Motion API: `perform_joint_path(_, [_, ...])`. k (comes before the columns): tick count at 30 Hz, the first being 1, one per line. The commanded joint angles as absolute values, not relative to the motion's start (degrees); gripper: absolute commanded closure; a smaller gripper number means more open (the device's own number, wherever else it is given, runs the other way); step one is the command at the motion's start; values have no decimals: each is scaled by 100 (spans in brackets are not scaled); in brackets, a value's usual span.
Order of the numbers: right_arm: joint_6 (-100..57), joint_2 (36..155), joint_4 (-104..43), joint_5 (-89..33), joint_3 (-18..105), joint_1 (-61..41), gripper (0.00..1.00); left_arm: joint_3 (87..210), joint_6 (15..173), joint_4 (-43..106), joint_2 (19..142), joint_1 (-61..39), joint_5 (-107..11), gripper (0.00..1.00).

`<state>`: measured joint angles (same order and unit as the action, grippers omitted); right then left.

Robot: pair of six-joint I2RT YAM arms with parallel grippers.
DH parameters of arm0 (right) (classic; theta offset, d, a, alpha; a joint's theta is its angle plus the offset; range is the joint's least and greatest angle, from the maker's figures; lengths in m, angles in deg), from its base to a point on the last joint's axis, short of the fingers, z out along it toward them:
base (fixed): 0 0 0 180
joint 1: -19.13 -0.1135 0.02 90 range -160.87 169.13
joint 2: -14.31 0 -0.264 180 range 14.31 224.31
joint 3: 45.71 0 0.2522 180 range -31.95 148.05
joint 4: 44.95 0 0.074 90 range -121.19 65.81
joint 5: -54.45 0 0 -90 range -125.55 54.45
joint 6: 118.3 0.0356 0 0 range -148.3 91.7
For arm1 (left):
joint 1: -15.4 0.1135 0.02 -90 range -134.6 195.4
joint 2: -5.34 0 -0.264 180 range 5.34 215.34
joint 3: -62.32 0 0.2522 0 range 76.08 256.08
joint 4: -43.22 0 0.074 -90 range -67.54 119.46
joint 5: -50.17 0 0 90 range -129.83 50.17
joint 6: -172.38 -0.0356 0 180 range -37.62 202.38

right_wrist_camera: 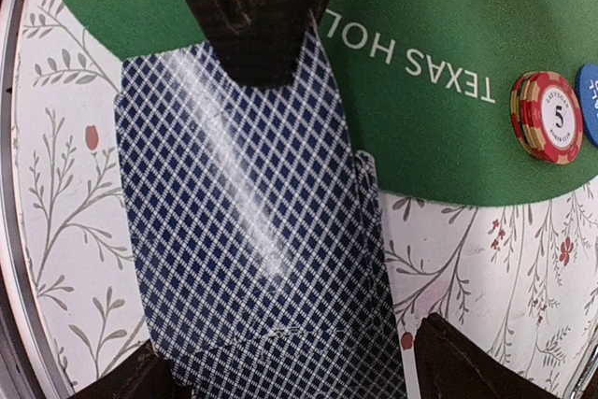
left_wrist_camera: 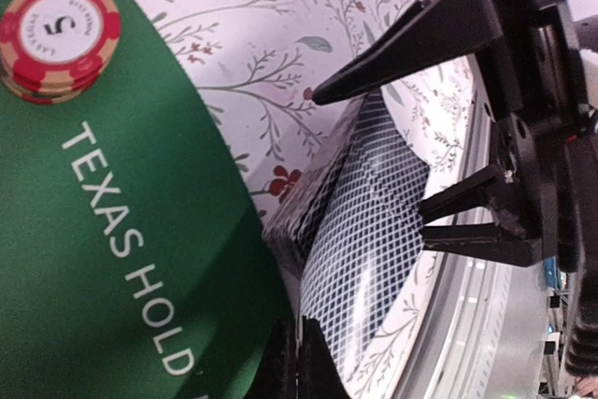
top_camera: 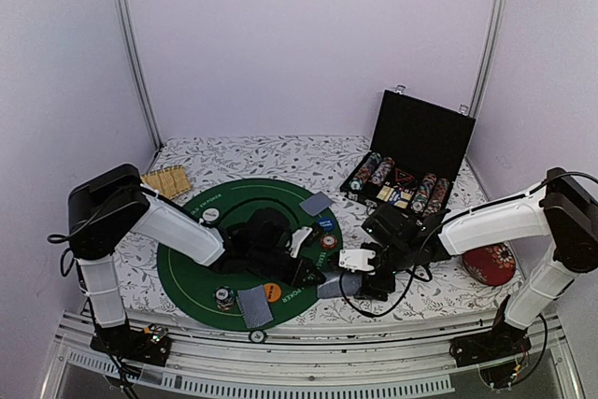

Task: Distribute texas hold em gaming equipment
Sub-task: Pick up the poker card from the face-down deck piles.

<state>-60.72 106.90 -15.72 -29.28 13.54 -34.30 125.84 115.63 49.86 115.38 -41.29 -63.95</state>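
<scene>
A tan slatted bamboo mat [top_camera: 166,180] lay near the floral cloth's [top_camera: 252,152] far-left corner. A red cushion-like disc [top_camera: 489,263] sat at the right edge. Purple walls [top_camera: 308,35] enclosed the far side.

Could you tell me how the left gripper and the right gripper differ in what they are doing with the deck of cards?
The left gripper is shut, pinching the top card at one end; the right gripper stands wide open around the deck of cards, fingers spread and clamping nothing. The left reaches in over the green mat; the right comes from the floral tablecloth side. Both have dark fingers and meet at the same deck.
</scene>
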Motion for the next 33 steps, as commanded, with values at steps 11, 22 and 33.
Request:
perform_joint_path(11, [-6069, 10086, -1302, -2795, 1375, -3366, 5, 12558, 11195, 5364, 11353, -4100, -6694, 100])
perform_joint_path(22, [-6011, 9916, -1066, -2846, 1414, -3366, 0, 12539, 11185, 5333, 11468, -4097, -6690, 97])
perform_joint_path(33, [-5998, 9875, -1044, -3031, 1439, -3369, 1, 12490, 11152, 5238, 11450, -4094, -6631, 87])
